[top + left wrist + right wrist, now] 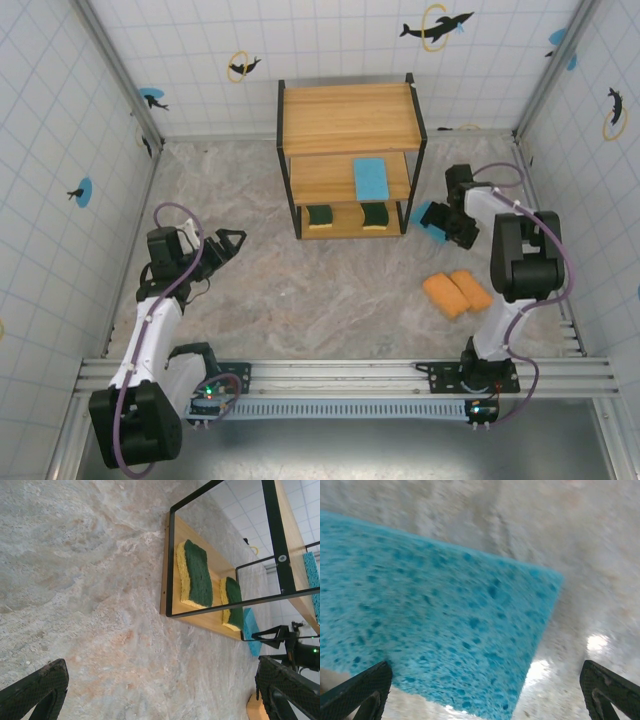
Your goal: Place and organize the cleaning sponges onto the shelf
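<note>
Green sponges (320,215), two of them, are lying side by side on the bottom board of the shelf (350,118), and one blue sponge (370,178) is resting on the middle board. A second blue sponge (435,620) is lying on the table (330,300) just right of the shelf, with the right gripper (485,672) hovering over it, jaws spread and holding nothing. Two orange sponges (445,297) are lying together nearby. The left gripper (160,672) is hanging released, fingers wide apart, left of the shelf.

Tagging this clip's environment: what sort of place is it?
Probably a lab robot test cell, not a home: white grid-patterned wall panels with dolphin stickers box in a marble-look tabletop, and a silver metal rail spans the near edge.
</note>
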### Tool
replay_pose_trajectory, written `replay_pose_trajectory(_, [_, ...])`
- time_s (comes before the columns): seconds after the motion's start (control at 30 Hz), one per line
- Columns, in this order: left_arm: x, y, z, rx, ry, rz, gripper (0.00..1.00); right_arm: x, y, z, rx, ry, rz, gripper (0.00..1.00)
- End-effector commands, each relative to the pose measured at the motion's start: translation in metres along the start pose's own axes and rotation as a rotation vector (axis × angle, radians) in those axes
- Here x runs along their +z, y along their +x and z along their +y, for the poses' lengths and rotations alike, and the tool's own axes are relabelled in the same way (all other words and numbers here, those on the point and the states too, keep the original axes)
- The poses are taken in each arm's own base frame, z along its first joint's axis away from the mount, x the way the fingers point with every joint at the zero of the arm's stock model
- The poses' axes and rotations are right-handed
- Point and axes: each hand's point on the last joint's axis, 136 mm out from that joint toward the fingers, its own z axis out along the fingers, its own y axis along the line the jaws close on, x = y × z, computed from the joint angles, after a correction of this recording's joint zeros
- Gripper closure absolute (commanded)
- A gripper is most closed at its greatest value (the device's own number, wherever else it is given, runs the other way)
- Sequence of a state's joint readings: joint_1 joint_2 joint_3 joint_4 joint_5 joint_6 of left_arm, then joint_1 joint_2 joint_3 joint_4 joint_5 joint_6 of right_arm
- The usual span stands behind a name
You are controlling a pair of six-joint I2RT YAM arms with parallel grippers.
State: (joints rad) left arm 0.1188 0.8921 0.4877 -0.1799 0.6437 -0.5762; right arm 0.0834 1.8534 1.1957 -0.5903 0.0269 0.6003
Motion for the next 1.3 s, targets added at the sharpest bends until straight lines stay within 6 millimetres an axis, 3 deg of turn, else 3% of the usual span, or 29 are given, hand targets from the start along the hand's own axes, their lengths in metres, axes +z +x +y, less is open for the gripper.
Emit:
replay_pose_trajectory(0.0, [-0.003, 0.001, 0.001, -0.004, -0.01, 0.0, 0.03, -0.013, -0.027, 0.022, -0.067, -0.058, -0.044, 0.0])
replay_pose_trajectory(0.3, [-0.004, 0.0, -0.001, 0.002, -0.01, -0.006, 0.02, -0.048, -0.047, 0.004, -0.388, 0.121, 0.017, 0.01])
replay_pose_trajectory(0.5, [-0.004, -0.001, 0.0, 0.003, -0.013, -0.005, 0.03, -0.037, -0.038, -0.013, -0.482, 0.224, 0.086, 0.0])
replay_pose_trajectory(0.73, [-0.003, 0.0, 0.003, 0.001, -0.02, -0.004, 0.02, -0.018, -0.031, -0.003, -0.507, 0.273, 0.108, 0.0])
replay_pose_trajectory(0.9, [-0.001, 0.001, 0.005, -0.004, -0.025, -0.001, 0.02, -0.002, -0.033, -0.011, -0.373, 0.283, 0.11, 0.01])
replay_pose_trajectory(1.27, [0.001, -0.001, 0.006, -0.008, -0.029, -0.003, 0.02, 0.016, -0.037, -0.01, 0.083, -0.008, 0.057, 0.01])
